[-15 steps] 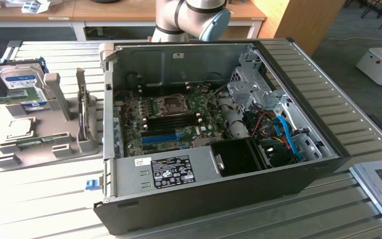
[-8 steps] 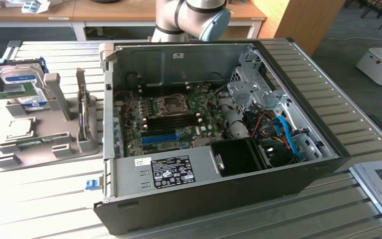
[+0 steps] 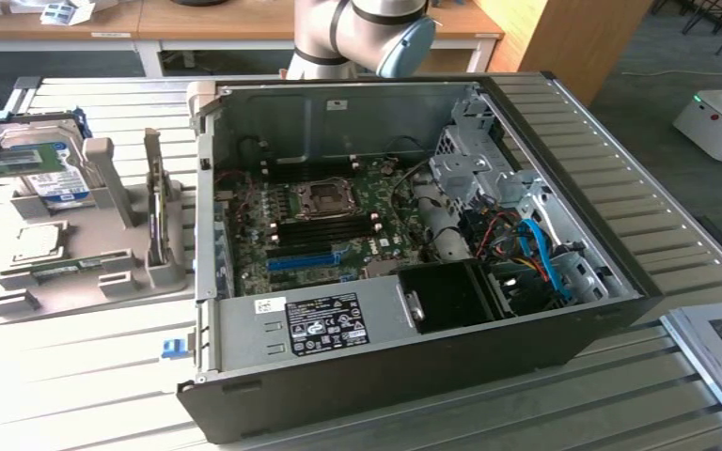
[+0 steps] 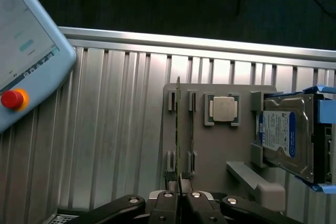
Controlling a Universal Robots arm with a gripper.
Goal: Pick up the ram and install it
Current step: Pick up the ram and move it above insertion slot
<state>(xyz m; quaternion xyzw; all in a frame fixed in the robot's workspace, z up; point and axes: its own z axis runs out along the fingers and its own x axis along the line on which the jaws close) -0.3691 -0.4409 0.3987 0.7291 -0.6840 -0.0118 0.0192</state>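
- Gripper point(image 4: 178, 183): fingers closed on one end of the ram point(image 4: 178, 129), one finger against each face
- Ram: in the wrist view it is seen edge-on, a thin strip running straight out from the fingertips over the grey holder point(image 4: 210, 156)
- In the exterior view the ram appears as a green strip at the far left edge of the frame, level with the upper part of the hard drive point(image 3: 63, 180) and well apart from the case point(image 3: 399, 376)
- Whether the ram's lower edge touches the holder cannot be told
- Second stick point(image 4: 191, 124): lies in the holder's slot brackets, just beside the held ram and parallel to it
- CPU point(image 4: 223, 109): sits flat in its square recess in the holder, between the stick brackets and the hard drive
- Hard drive: stands tilted in the holder, blue-and-white label facing out
- Case: lies open at the centre of the exterior view, on the slatted metal table point(image 3: 86, 395)
- Motherboard point(image 3: 323, 225): exposed inside the case; blue slot point(image 3: 301, 261) sits in its lower part, CPU socket point(image 3: 326, 195) above it
- Arm point(image 3: 361, 38): base joints stand at the top centre of the exterior view, behind the case
- Pendant point(image 4: 21, 51): rests on the table near the holder, red button point(image 4: 11, 99) on its edge
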